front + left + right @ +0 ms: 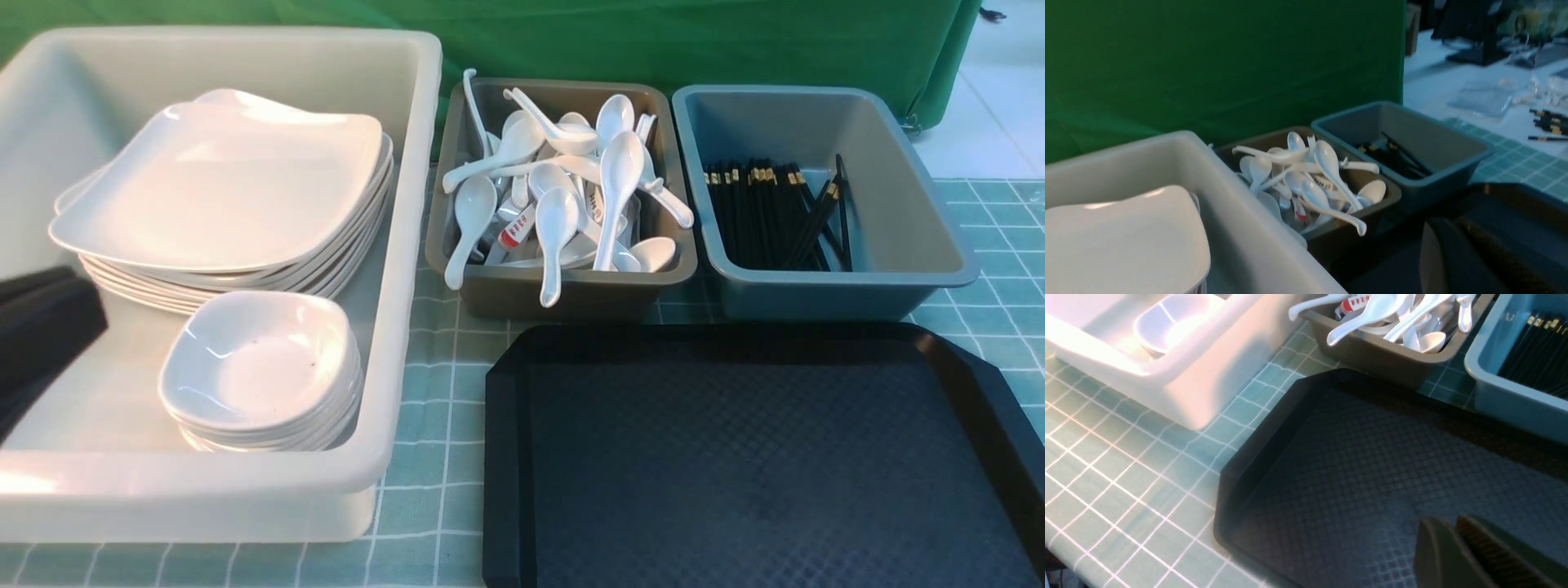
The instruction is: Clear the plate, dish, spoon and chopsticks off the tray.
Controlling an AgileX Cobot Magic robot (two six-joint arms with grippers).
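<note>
Tray (751, 457) bare on counter (433, 392). Plate (220, 184) and dish (257, 359) top stacks in white tub (400, 245). Right fingers (1453, 555) nearly closed above tray floor. Left fingers (1457, 253) closed, empty, beside tub.

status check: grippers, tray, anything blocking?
Right gripper nearly shut, empty, over the black textured plastic tray. Left gripper shut, empty. Tray floor bare. No obstruction seen.

Glossy white plate (220, 188) and dish (257, 363); matt black plastic tray (759, 457), fine-textured floor.
</note>
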